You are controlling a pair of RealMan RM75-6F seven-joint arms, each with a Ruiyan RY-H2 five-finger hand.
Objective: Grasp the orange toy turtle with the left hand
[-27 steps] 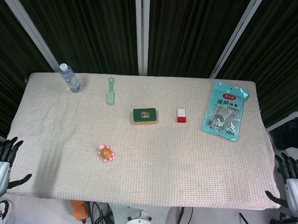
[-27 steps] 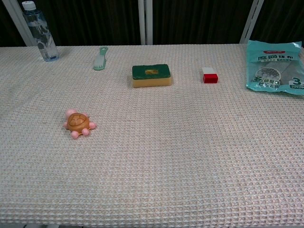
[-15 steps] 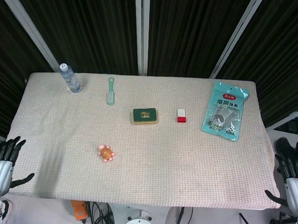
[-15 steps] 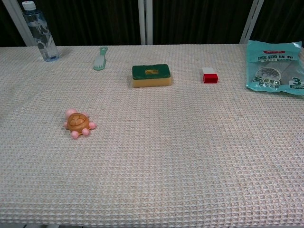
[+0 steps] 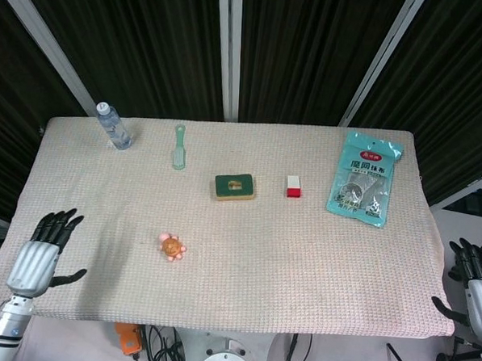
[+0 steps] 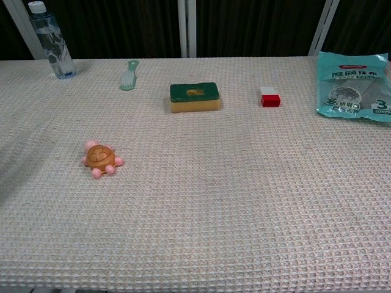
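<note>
Turtle [image 5: 172, 246] apart from left hand [image 5: 41, 255]

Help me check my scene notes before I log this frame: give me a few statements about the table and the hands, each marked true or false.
1. The left robot hand holds the toy turtle. False: it is open over the near left part of the table, apart from the turtle.
2. The sponge lies between the brush and the red and white block. True.
3. The water bottle lies on its side. False: it stands upright at the far left corner.
4. The teal packet lies at the right side of the table. True.
5. The right robot hand rests on the packet. False: it is off the table's right edge.
</note>
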